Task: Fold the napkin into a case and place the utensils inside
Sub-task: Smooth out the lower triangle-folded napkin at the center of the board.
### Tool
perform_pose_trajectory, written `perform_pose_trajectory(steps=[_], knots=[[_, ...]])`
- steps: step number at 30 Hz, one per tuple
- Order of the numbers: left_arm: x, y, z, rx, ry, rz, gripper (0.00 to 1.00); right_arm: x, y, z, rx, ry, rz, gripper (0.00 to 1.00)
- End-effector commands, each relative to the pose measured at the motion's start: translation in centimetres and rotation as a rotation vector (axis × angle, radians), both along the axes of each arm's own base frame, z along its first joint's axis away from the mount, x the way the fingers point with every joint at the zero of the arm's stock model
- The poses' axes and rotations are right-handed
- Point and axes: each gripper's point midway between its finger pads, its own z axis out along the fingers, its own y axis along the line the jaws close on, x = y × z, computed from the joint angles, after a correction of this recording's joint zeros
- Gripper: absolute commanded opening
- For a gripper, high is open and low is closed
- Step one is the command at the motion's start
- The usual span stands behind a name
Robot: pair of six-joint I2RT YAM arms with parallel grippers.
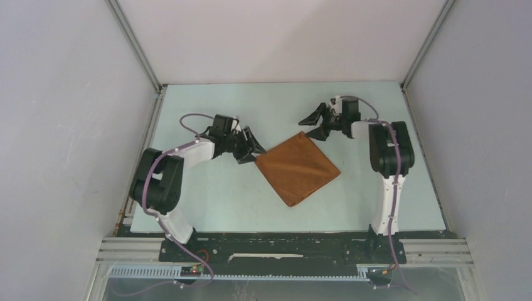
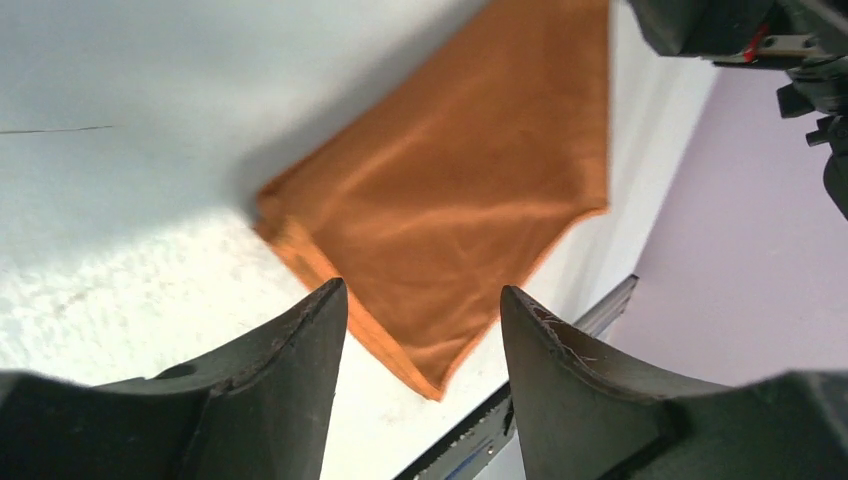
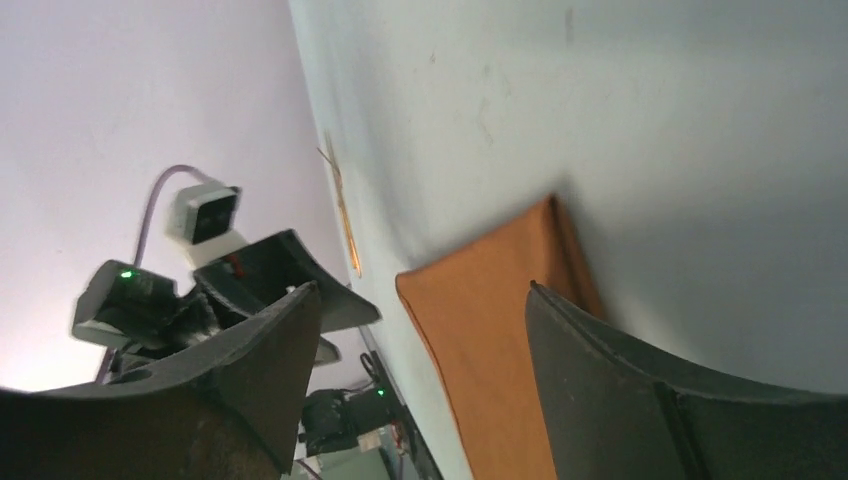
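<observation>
Black-and-white arms [image 1: 188, 153], purple cables [image 1: 148, 182], dark curved fingers [image 2: 280, 380]

1. Napkin [image 1: 298, 168]: rust-orange, plain, one tone all over. The hem is slightly lighter in the left wrist view.
2. Table [image 1: 207, 194]: pale mint-green, plain. Close up in the left wrist view it looks whiter with fine specks.
3. Walls [image 1: 63, 125]: light grey with a lavender tint.
4. Arms [image 1: 194, 150]: white shells, black joints.
5. Cables [image 1: 188, 118]: dull purple-grey.
6. Left gripper [image 1: 251, 149] and right gripper [image 1: 305, 128]: matte black.
7. Utensils [image 3: 345, 215]: light-brown wood.
8. Rails [image 1: 132, 44]: silver metal.
9. Base plate [image 1: 282, 248]: black.
10. Camera box [image 3: 205, 215]: white. A green light [image 3: 126, 273] glows on the dark housing beside it.
</observation>
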Motion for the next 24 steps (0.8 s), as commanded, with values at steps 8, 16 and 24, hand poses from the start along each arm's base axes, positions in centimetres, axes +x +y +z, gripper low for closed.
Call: perform_pose_trajectory(steps=[8, 16, 24], knots=[[-3.3, 2.9, 11.3, 0.028, -0.32, -0.036, 0.65, -15.3, -5.2, 8.2, -1.142, -0.222, 0.279, 0.81], [-5.2, 13.0, 10.7, 0.339, -0.348, 0.218, 0.66, -26.2, 2.7, 6.4, -1.246, -0.222, 0.638, 0.82], [-7.0, 14.4, 9.5, 0.317, -0.345, 0.256, 0.7, -29.3, 7.3, 1.5, -1.25, -0.208, 0.824, 0.61]])
